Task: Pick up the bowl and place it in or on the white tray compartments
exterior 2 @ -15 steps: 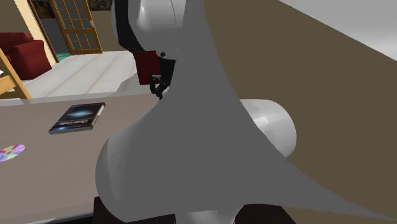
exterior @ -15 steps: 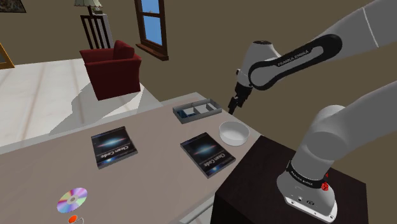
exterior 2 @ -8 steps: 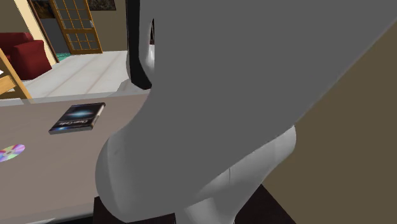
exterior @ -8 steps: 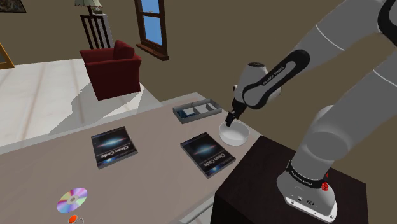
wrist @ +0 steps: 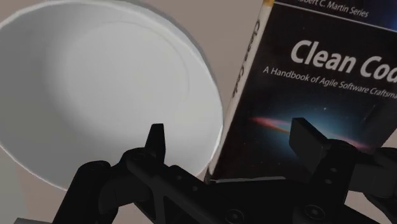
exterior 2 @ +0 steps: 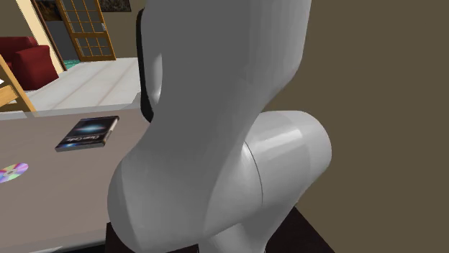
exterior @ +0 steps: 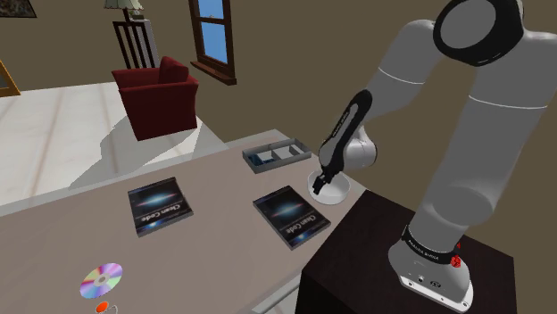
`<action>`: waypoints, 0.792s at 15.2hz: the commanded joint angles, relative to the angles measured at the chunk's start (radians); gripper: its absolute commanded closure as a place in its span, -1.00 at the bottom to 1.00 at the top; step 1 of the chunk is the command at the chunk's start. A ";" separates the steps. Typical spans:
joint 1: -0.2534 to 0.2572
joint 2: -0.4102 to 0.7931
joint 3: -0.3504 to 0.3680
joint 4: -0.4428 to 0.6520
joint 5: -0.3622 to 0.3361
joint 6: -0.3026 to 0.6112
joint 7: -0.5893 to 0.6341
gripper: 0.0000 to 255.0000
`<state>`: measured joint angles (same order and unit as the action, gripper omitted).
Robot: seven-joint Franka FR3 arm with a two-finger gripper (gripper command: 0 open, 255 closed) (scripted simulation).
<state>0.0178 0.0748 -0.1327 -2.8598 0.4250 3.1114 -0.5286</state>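
The gripper point(wrist: 232, 143) is held at the bowl point(wrist: 95, 95) with its fingers spread, one inside the rim and one outside, apparently so that the wall nearest the Clean Code book point(wrist: 318, 70) can be pinched. The bowl, plain white, shallow and empty, is set just beside that book.

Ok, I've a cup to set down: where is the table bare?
Bare: the strip between one book and the other book, and from the CD to that other book. Crowded: the bowl, tray and gripper sit close together.
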 commanded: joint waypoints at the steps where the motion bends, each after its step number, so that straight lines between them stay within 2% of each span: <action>1: -0.081 0.058 0.115 0.026 0.172 0.037 -0.132 -1.00; 3: -0.177 0.107 0.223 0.048 0.242 0.069 -0.194 -1.00; 5: -0.259 0.155 0.310 0.068 0.276 0.104 -0.230 -1.00; 6: -0.281 0.169 0.330 0.073 0.277 0.115 -0.234 -1.00; 12: -0.282 0.169 0.331 0.072 0.272 0.115 -0.230 -1.00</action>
<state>-0.2633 0.2436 0.1974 -2.7874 0.6971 3.2261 -0.7584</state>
